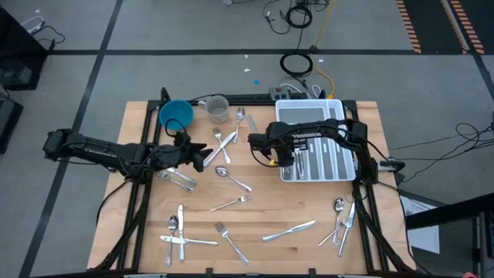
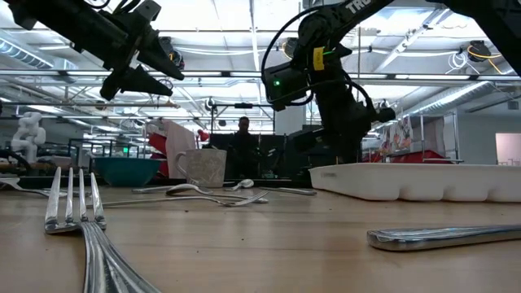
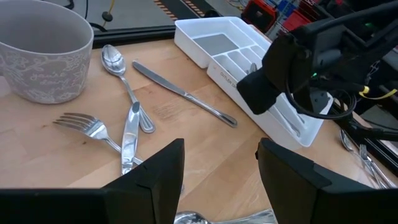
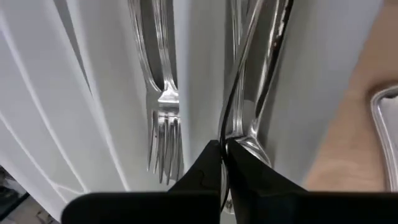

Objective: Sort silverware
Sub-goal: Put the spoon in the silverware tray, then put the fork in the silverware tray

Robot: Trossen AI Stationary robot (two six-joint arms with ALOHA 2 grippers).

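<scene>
While the right gripper (image 4: 222, 163), clamped on a spoon (image 4: 249, 134), hung over the tray (image 1: 287, 114) at frame right, letting go low looked wise; left gripper (image 3: 219, 171) waited, fingers apart.

no readable text, labels, numbers or signs anywhere but on the right arm and the tray

**Non-task items on and around the counter**

A wooden counter (image 1: 309, 208) stood on a grey floor crossed by dark lines. A white compartmented tray (image 1: 312, 113) lay at its far right, near the edge. A blue bowl (image 1: 176, 114) sat near the far edge, left of centre, with a patterned grey cup (image 1: 217, 109) just beside it on the right. Coiled black cables (image 1: 296, 63) lay on the floor beyond the counter. In the low view, a person (image 2: 243, 145) stood in the room behind.
</scene>
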